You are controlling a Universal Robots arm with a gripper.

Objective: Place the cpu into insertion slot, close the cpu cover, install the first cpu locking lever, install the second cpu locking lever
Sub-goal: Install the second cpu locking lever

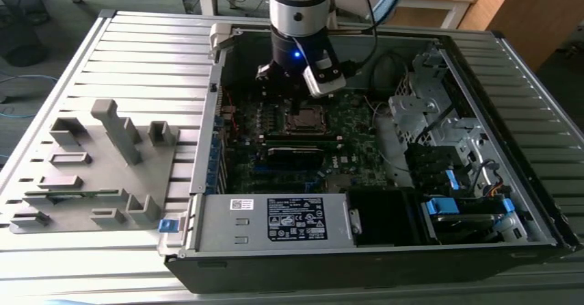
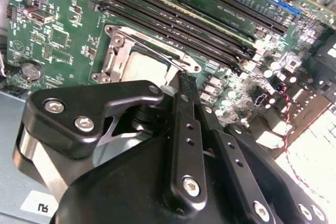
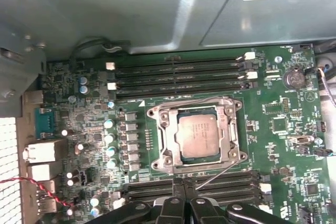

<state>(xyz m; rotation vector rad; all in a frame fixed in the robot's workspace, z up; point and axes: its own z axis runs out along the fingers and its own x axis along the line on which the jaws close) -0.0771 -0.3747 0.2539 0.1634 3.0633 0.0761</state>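
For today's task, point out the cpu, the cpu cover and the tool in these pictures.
cpu (image 3: 198, 136), first wrist view, centre of its silver face.
cpu cover (image 3: 231, 129), first wrist view, side bar of the frame.
tool (image 3: 184, 186), first wrist view, between its fingertips.

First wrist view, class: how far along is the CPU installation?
Done: the square silver-grey cpu sits in place, and the thin silver metal frame cover looks lowered over it. In hand: the black gripper is beside a thin wire lever that angles out, apparently unlatched. Left: locking the levers.
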